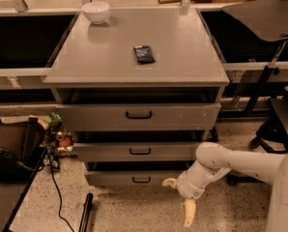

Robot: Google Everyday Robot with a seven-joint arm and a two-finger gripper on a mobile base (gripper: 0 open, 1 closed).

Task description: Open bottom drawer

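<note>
1. The fingers (188,213) are cream-coloured, blunt and stubby. They stand well apart, one jutting left and the other pointing down at the floor, and nothing is between them.
2. The gripper (177,202) hangs low, just in front of the right end of the bottom drawer (124,179). Its upper finger lies to the right of the small black loop handle (141,180) and clear of it. Whether that finger touches the drawer front cannot be told.
3. The arm (231,162) is a smooth white casing with rounded joints. It reaches in from the lower right.
4. The bottom drawer is the lowest of the three, with a plain, flat, matte grey front and a dark gap above it.
5. The middle drawer (134,151) and the top drawer (134,116) have the same grey fronts and black loop handles. The top one is the tallest.
6. The grey cabinet (66,93) has a broad flat surface (182,47) with a dull sheen.
7. On that surface lies a small dark rectangular packet (144,54), its print too small to read.
8. A round, glossy white bowl (95,11) stands at the back left corner.
9. The floor (134,211) is pale speckled terrazzo, with a black cable (57,197) trailing across it at the left.
10. A black chair (281,117) stands at the right of the cabinet.
</note>
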